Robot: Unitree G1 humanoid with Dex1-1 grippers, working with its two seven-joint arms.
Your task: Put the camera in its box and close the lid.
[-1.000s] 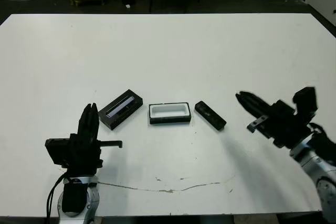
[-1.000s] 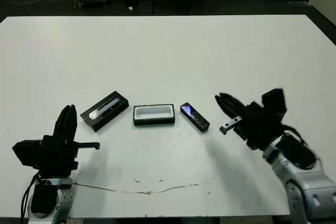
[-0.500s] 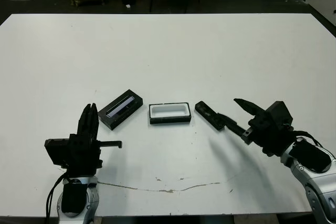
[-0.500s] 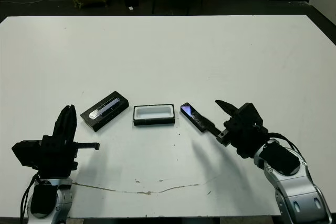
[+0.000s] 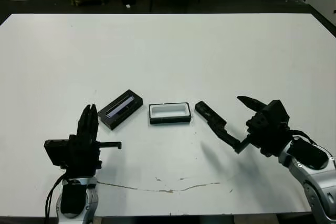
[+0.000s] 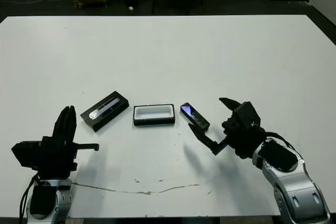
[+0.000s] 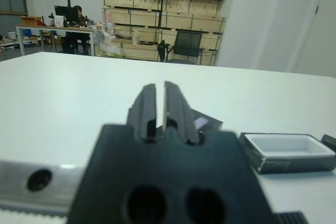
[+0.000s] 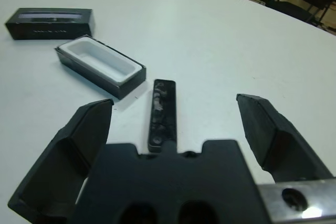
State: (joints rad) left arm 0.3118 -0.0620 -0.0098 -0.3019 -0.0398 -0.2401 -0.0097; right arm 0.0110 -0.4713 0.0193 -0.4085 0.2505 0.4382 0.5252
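Camera [image 8: 162, 111] flat on table [image 5: 210, 45] — right gripper [image 8: 178, 129] jaws spread astride it.

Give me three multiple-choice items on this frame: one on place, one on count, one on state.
1. Where does the box lie?
A. between the lid and the camera
B. on top of the lid
C. at the table's far edge

2. How many black items lie on the table?
A. two
B. three
C. five

3. How is the right gripper?
A. shut on the camera
B. open, with the camera lying between its fingers' line
C. shut, empty

Answers:
1 A: the head views show lid, box and camera in a row.
2 B: lid, box and camera only.
3 B: the right wrist view shows the fingers spread wide and the camera flat on the table.
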